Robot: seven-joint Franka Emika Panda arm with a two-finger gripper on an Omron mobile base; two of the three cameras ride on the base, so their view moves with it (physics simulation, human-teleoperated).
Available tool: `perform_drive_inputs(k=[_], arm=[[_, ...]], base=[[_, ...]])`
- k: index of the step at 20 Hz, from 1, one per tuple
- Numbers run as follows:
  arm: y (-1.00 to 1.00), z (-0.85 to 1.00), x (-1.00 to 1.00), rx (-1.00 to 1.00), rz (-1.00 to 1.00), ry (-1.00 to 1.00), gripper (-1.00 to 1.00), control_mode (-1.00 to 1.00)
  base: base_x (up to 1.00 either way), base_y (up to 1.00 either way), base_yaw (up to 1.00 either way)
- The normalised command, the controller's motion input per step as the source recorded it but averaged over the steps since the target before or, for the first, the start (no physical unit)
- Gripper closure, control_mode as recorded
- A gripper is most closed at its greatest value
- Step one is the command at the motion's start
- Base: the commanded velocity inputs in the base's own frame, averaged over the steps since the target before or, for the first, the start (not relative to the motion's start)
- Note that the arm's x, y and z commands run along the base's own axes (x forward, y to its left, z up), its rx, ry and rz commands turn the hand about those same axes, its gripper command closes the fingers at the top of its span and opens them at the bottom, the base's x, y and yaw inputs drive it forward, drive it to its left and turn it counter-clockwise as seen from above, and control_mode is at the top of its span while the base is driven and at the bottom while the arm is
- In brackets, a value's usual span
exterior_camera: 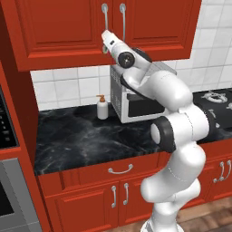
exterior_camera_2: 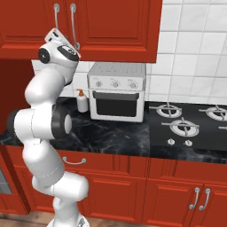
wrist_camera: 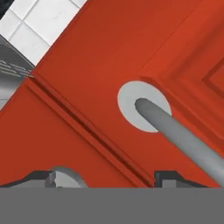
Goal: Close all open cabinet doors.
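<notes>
On the far left a tall red side panel (exterior_camera: 20, 95) frames the dark marbled counter (exterior_camera: 77, 136), glossy and streaked with pale veins. A small white soap bottle (exterior_camera: 102, 108) with a pump top stands at the back of it, against the white tiled wall (exterior_camera: 68, 86). To its right sits a boxy silver toaster oven (exterior_camera_2: 117, 91) with three round knobs and a dark glass front, and further right a black stove top (exterior_camera_2: 186, 124) with round metal burners.

Above, the two cabinet doors (exterior_camera: 68, 27) hang side by side, glossy red with raised rectangular panels and curved silver bar handles (exterior_camera: 105, 18) meeting at the middle seam. Both look flush with the frame, so the closing seems done or nearly so.

The gripper (wrist_camera: 105, 177) is raised to the lower edge of the doors, in front of the lower part of the handles, by the left one. In the hand view its two dark fingertips (wrist_camera: 41, 178) sit well apart, released and holding nothing, with a handle base (wrist_camera: 142, 107) just beyond.

The risk I judge: pulling away carelessly could hook a finger on a handle and swing a door back open, or further pushing could jam the hand against the glossy panel.
</notes>
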Motion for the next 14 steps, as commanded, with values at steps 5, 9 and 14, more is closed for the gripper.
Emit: perform_drive_inputs(k=[5, 9, 14], arm=[[-0.37, -0.71, 0.04, 0.12, -0.12, 0.27, -1.00, -1.00], [-0.44, -0.78, 0.00, 0.15, -0.13, 0.31, -1.00, -1.00], [-0.34, -0.30, 0.00, 0.10, -0.10, 0.20, -1.00, -1.00]], base=[[0.00, 0.00, 0.00], [0.00, 0.00, 0.00], [0.00, 0.00, 0.00]])
